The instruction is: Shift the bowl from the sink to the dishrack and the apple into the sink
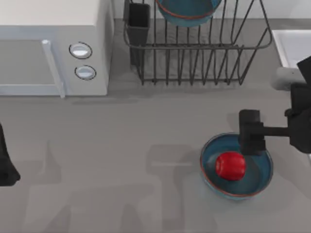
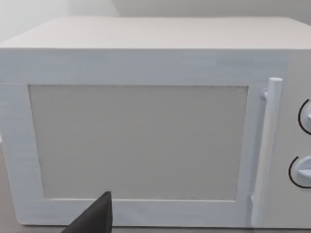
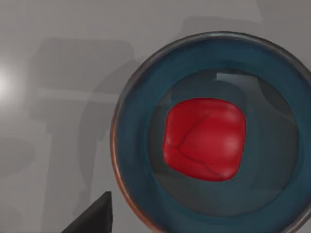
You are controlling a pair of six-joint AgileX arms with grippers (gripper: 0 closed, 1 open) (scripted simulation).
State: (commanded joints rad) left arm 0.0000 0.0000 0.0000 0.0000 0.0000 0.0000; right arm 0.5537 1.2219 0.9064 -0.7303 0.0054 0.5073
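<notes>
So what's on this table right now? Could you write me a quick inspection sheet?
Surface: grey table, bare in the middle.
Job's things: red apple lies inside a blue bowl on the table; a second blue bowl sits in the wire dishrack; white sink at the right edge.
Clutter: white microwave at the left, door shut.
Claws: right claw hovers over the table bowl's rim; left arm parked at the left edge.
Cables: nothing seen.
Surroundings: nothing seen.
</notes>
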